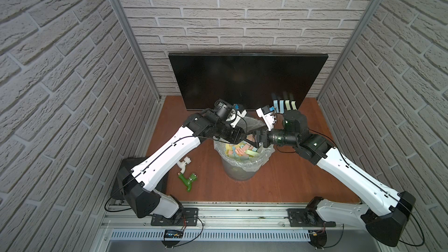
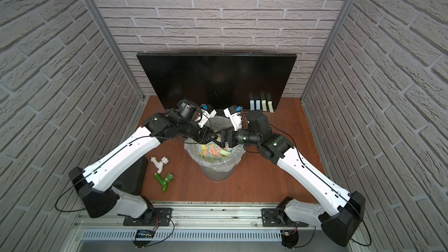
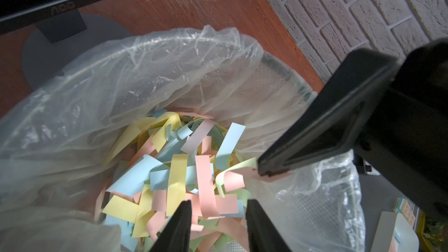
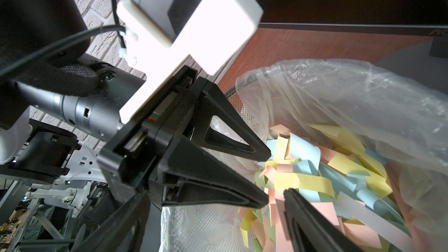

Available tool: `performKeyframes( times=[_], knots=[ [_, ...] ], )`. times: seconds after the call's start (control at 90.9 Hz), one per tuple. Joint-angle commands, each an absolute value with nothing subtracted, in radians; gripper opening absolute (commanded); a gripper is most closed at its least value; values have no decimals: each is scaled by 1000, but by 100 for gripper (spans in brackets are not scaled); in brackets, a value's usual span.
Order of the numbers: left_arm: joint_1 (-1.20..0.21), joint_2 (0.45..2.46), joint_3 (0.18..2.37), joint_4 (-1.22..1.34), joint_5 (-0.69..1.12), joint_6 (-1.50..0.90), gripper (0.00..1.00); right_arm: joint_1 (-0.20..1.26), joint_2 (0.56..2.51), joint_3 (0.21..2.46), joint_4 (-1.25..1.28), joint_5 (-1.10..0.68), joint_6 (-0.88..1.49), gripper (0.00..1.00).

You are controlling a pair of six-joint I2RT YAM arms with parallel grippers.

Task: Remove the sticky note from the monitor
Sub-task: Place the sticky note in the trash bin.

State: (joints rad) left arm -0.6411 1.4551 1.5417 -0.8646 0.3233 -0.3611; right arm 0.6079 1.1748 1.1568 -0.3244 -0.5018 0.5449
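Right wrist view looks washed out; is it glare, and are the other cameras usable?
In the right wrist view the white camera mount is blown out; the discarded notes are readable. In the left wrist view they are sharp and evenly lit. In both top views the monitor shows only faint reflections.

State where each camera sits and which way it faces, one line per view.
Top views: high in front, looking down and back at the monitor, bin, left arm and right arm.
Left wrist: above the bin, looking in at paper strips; shows the left tool and a finger of the right tool.
Right wrist: by the bin's rim, looking in; shows the right tool and the left tool.
Shared: both wrist views catch bin, strips, monitor edge.
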Motion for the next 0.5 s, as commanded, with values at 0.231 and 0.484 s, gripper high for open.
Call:
performKeyframes(
  times=[0.231,0.484],
  knots=[
    [-652,1396,1548,-839,283,-357,53,613,1173,1169,-256,-492,531,89],
    [-652,1391,1531,-726,346,-406,53,628,1189,1154,-185,-528,566,89]
  ],
)
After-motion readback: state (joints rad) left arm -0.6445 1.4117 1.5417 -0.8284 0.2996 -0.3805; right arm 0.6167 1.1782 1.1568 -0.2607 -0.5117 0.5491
